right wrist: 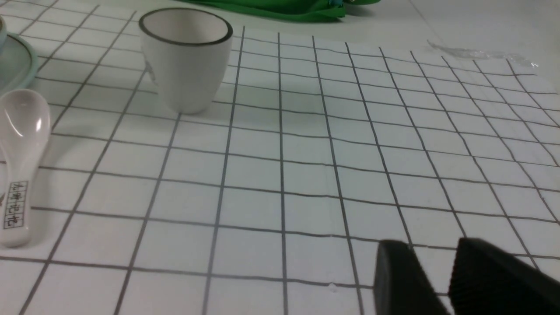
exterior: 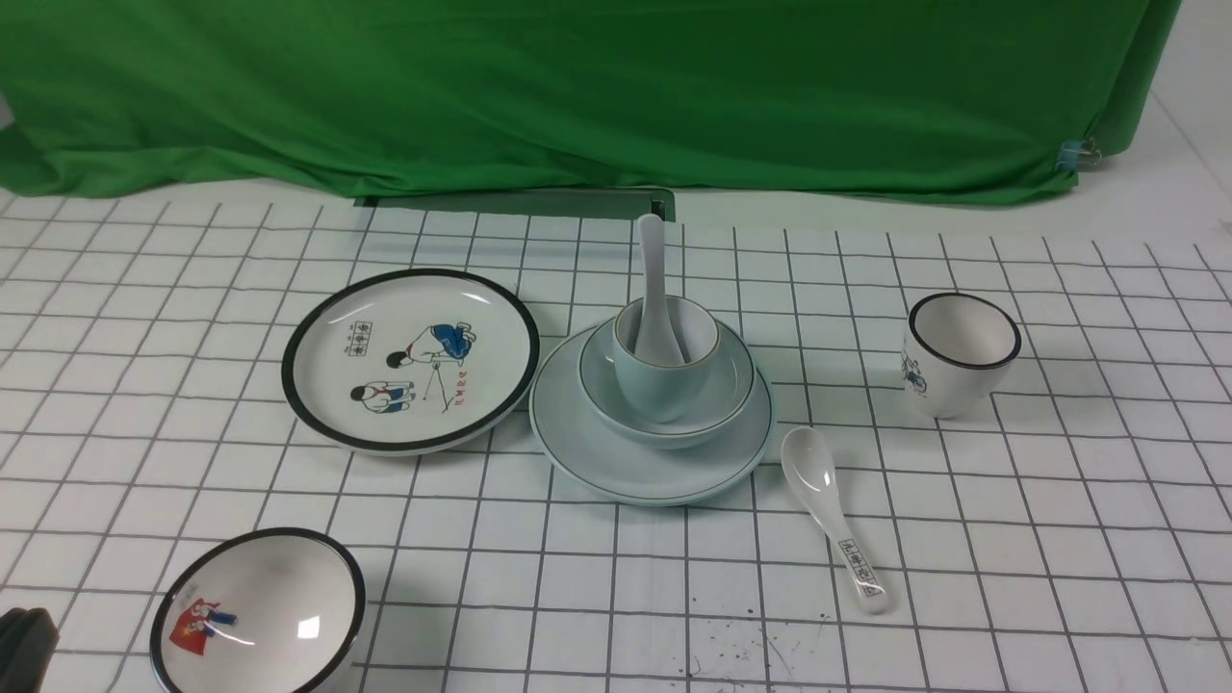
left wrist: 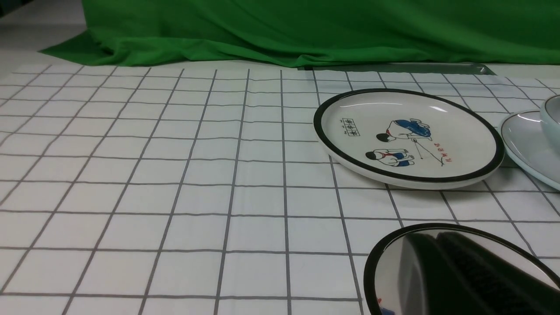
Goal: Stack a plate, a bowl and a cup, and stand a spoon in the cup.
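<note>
- While the spoon [exterior: 656, 289] stands upright in the cup [exterior: 666, 358], atop bowl [exterior: 717, 404] and plate [exterior: 616, 462], both arms sit well back.
- Right gripper [right wrist: 442, 273] is empty, jaws slightly parted; left gripper [left wrist: 442, 262] is closed, empty.

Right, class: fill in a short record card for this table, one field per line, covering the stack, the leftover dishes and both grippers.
stack: plate under bowl under cup
spoon: standing in the cup, handle up
unused: cartoon plate, printed spoon, black-rimmed cup, black-rimmed bowl
left gripper: shut, above the black-rimmed bowl
right gripper: jaws slightly apart, holding nothing
</note>
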{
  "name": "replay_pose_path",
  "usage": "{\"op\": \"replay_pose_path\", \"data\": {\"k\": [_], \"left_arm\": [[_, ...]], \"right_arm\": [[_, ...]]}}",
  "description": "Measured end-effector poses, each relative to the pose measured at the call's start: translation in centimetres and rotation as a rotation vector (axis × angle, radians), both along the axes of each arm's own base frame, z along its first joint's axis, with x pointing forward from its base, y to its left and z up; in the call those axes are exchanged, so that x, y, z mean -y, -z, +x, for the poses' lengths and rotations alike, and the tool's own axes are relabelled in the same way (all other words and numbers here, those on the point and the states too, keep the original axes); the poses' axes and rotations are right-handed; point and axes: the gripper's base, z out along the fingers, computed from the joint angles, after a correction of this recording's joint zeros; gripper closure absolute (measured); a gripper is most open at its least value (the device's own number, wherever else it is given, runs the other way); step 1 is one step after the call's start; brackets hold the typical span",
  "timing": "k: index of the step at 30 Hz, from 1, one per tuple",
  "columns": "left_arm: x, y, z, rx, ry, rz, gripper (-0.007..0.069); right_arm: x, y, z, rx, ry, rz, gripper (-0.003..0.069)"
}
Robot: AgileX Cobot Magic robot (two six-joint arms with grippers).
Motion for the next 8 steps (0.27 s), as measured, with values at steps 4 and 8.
{"op": "replay_pose_path", "data": {"k": [4, 8], "left_arm": [[0.0, 0.0, 0.0, 0.0, 0.0, 0.0, 0.0653], [0.0, 0.0, 0.0, 0.0, 0.0, 0.0, 0.0653]], "right_arm": [[0.0, 0.0, 0.0, 0.0, 0.0, 0.0, 0.0424], [0.0, 0.0, 0.0, 0.0, 0.0, 0.001, 0.0421]]}}
